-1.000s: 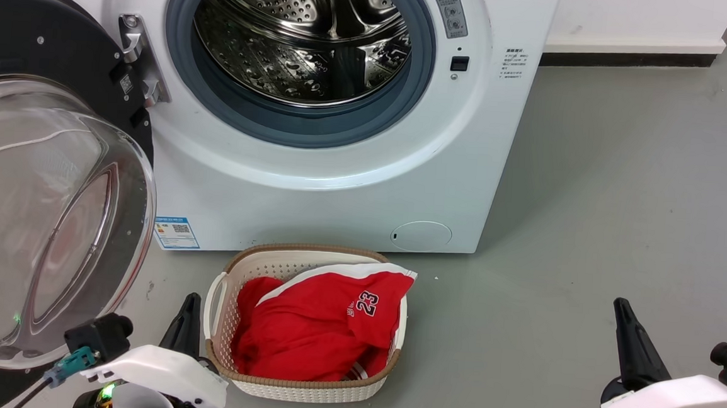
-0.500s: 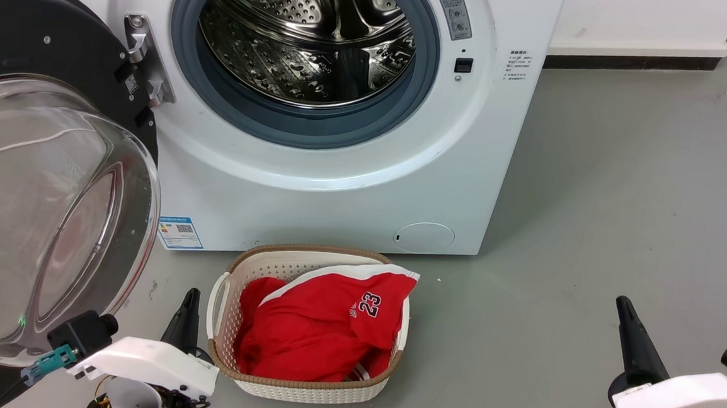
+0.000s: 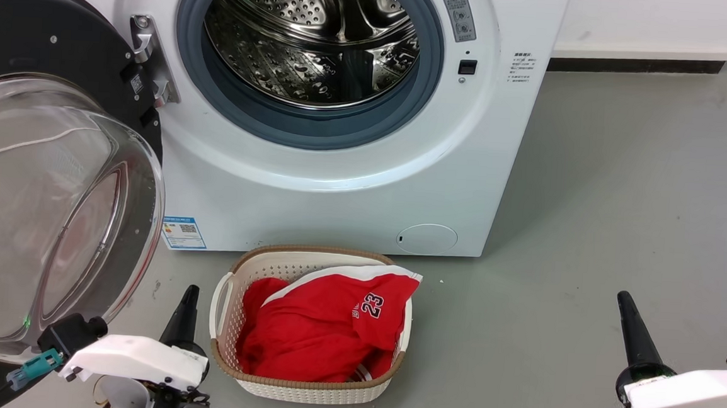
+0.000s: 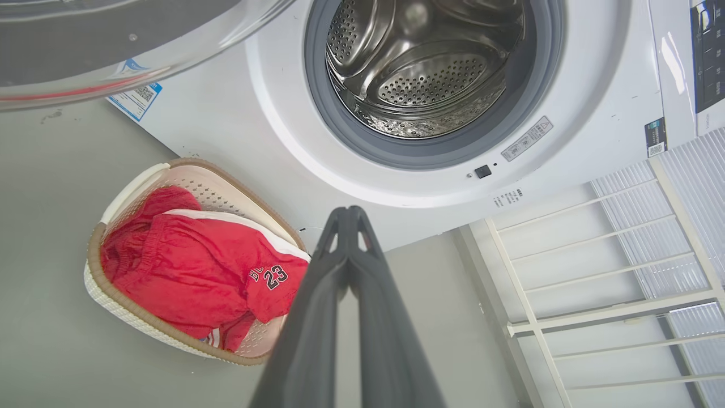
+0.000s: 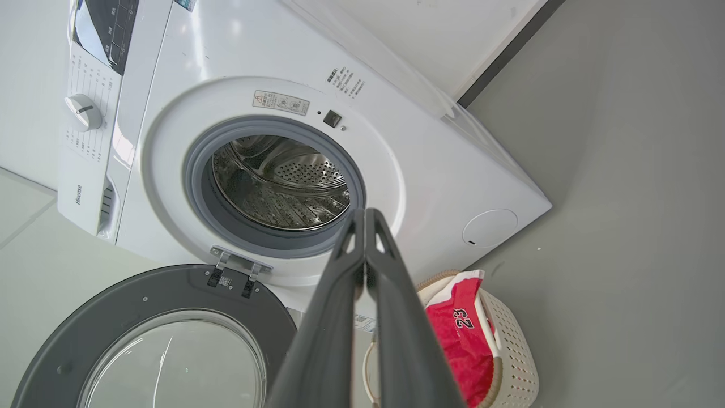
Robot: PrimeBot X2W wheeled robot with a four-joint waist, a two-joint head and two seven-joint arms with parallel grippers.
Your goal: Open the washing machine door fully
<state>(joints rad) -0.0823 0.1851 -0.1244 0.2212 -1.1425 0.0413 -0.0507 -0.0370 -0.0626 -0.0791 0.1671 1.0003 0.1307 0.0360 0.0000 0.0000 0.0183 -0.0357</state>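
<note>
**Door swung wide, both grippers off it**

The washing machine door [image 3: 49,178] hangs from the hinge [image 3: 151,58] at the left edge of the washer [image 3: 339,183]. It is swung right out, so its inner face w/ the glass bowl looks back toward the robot. The opening is fully exposed: steel drum [image 3: 314,37] and grey-blue ring [image 3: 305,131] are unobstructed. Judging by the angle, the door is at or v. near its stop, so the task is prob. done bar a last nudge.

The left gripper [image 4: 348,215] sits low, near the door's bottom rim and just beside the left edge of the basket [image 3: 310,254]. Its fingers are pressed together w/ nothing between them, and I see no contact w/ the door. The right gripper [image 5: 365,218] is well apart, over the floor [image 3: 588,243] on the right side, also fingers together, empty.

Why so: tips held together make a stiff pusher for a door w/ no grip needed. The basket w/ the red jersey [image 3: 324,328] stands on the floor just in front of the washer's bottom edge, below the opening, prob. for loading. The door parked wide leaves that path free.
</note>
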